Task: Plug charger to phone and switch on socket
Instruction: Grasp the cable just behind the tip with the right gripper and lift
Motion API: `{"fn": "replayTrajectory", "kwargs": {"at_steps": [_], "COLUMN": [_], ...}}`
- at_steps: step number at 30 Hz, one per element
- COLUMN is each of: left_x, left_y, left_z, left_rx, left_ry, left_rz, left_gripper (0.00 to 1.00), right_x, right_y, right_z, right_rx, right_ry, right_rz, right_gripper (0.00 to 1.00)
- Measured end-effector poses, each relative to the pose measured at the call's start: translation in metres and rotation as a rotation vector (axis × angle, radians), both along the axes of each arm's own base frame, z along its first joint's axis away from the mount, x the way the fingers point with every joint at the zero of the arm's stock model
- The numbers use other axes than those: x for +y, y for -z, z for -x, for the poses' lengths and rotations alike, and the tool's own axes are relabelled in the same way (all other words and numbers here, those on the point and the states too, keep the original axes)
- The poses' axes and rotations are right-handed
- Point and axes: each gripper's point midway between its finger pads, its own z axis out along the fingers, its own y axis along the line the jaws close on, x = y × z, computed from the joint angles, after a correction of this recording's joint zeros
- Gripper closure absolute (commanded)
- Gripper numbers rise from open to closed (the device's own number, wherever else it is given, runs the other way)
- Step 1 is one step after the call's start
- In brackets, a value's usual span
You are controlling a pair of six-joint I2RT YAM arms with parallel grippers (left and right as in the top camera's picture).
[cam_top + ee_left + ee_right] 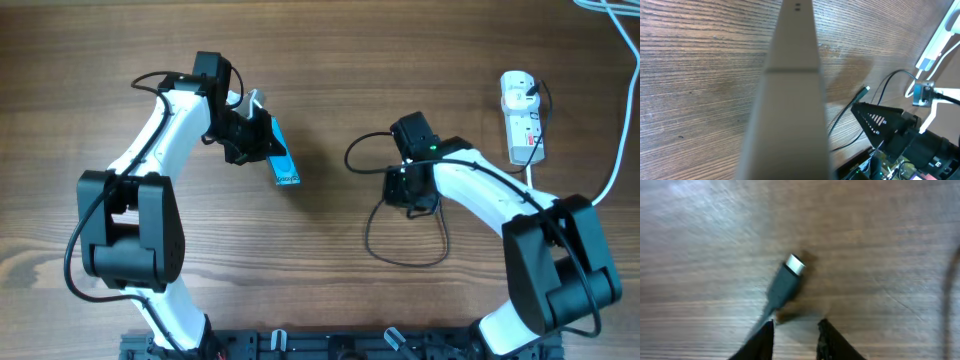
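My left gripper point(248, 135) is shut on the phone point(284, 162), whose teal screen with a white end strip sticks out tilted towards the table's middle. In the left wrist view the phone point(787, 100) is a blurred grey slab that fills the middle and hides the fingers. The charger's thin black cable point(400, 262) loops on the table below my right gripper point(404, 190). Its connector tip point(795, 265) lies on the wood just ahead of my right gripper point(796, 332), which is open with nothing between the fingers. The tip also shows in the left wrist view point(865, 90). The socket point(522, 118) lies at the far right with the white plug point(530, 93) in it.
The socket's thick white cord point(622, 120) runs along the right edge of the wooden table point(330, 60). The right arm's black wrist point(890, 130) shows in the left wrist view. The arm bases stand at the front edge.
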Motion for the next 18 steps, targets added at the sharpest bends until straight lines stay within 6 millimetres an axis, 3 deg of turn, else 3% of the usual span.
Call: {"fn": "replayTrajectory", "kwargs": {"at_steps": [2, 9, 11, 15, 18], "left_x": [0.0, 0.0, 0.0, -0.001, -0.001], "left_y": [0.0, 0.0, 0.0, -0.001, -0.001], "left_z": [0.0, 0.0, 0.0, 0.0, 0.001], "left_rx": [0.0, 0.0, 0.001, 0.003, 0.006], "left_ry": [0.0, 0.0, 0.0, -0.002, -0.002], "left_rz": [0.0, 0.0, 0.001, 0.007, 0.007], "left_gripper": [0.96, 0.96, 0.96, 0.96, 0.96], "right_x": [0.004, 0.008, 0.007, 0.012, 0.01], "right_y": [-0.001, -0.001, 0.001, 0.001, 0.001], "right_z": [-0.003, -0.006, -0.005, -0.003, -0.004], "right_rx": [-0.004, 0.007, 0.003, -0.019, -0.022], "right_ry": [0.029, 0.175, 0.209, 0.242, 0.256], "right_rz": [-0.021, -0.046, -0.017, 0.022, 0.03], "right_gripper": [0.59, 0.64, 0.71, 0.95, 0.95]}}
